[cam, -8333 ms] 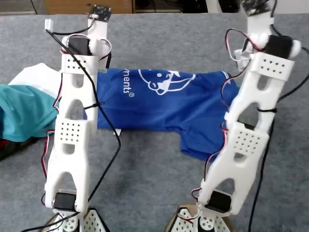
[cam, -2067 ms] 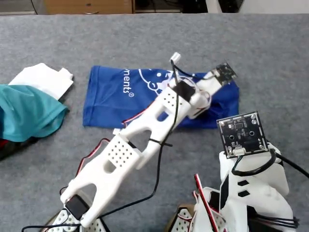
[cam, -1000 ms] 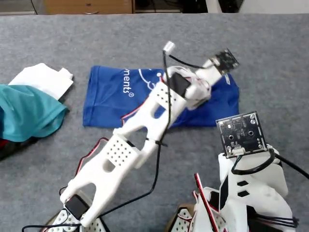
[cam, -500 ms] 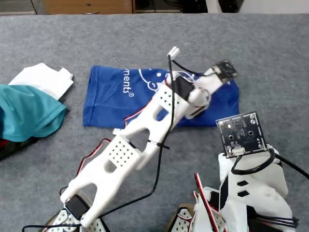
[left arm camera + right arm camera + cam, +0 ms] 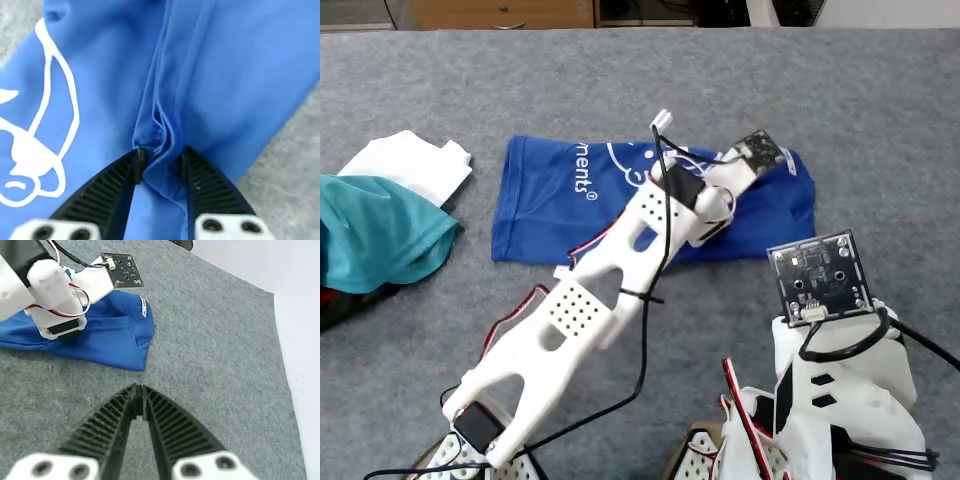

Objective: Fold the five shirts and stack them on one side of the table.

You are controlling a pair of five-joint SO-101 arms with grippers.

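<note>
Seen from above, the blue shirt lies folded into a wide band in the upper middle of the frame on the grey table. The left arm runs slantwise from the lower left up across it. Its wrist and camera board lie over the right part of the shirt and cover the spot where the cloth is gripped.

The left wrist view gives that spot close up. A raised ridge of blue cloth runs along a seam, with the white print to one side and bare table past the shirt's edge. The right wrist view shows the end of the shirt nearest the right arm, one corner lying loosely on the table with the left arm's wrist resting on the cloth.

In the high view the right arm stands folded up in the lower right, apart from the shirt. At the left edge a white shirt and a teal shirt lie bunched together. Below them is something dark and red, possibly more clothing.

The left gripper has its black fingers drawn in to a narrow gap, pinching the ridge of the blue shirt. The right gripper hangs over bare table with its tips pressed together, holding nothing.
</note>
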